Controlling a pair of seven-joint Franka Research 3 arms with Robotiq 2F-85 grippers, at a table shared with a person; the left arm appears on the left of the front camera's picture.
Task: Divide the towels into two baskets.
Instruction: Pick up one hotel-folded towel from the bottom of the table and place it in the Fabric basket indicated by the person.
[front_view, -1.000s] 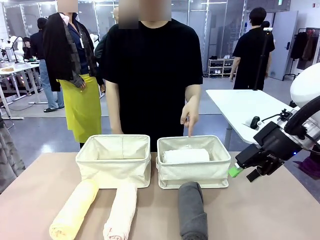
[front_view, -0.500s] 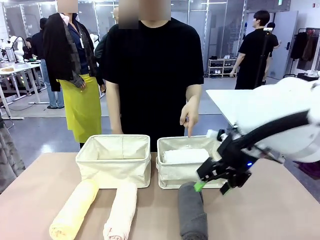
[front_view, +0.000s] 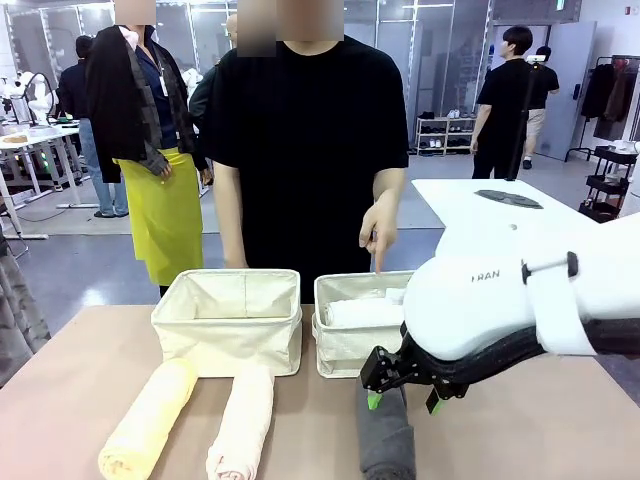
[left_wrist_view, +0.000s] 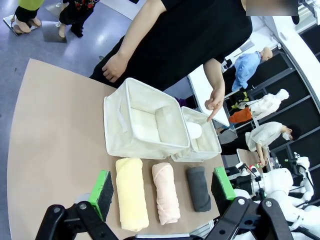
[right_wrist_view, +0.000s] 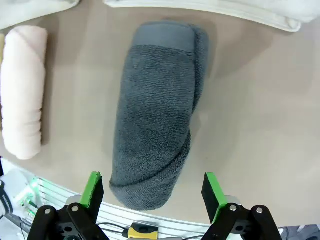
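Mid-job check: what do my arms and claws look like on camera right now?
The right arm is a rounded white shell with grey lettering and a black clip, black at the wrist. The right claw and left claw are black two-finger units with bright green pads and bolted linkages.

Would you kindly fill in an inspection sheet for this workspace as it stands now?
Surface: tan table, flat.
Job's things: white towel in right basket; left basket empty; yellow towel, pink towel, grey towel lying on the table.
Clutter: nothing seen.
Grippers: right gripper open, over the grey towel; left gripper open, raised well above the table.
Cables: black cables by the metal rail at the near table edge.
Surroundings: person at far side, hand pointing into right basket; people behind.
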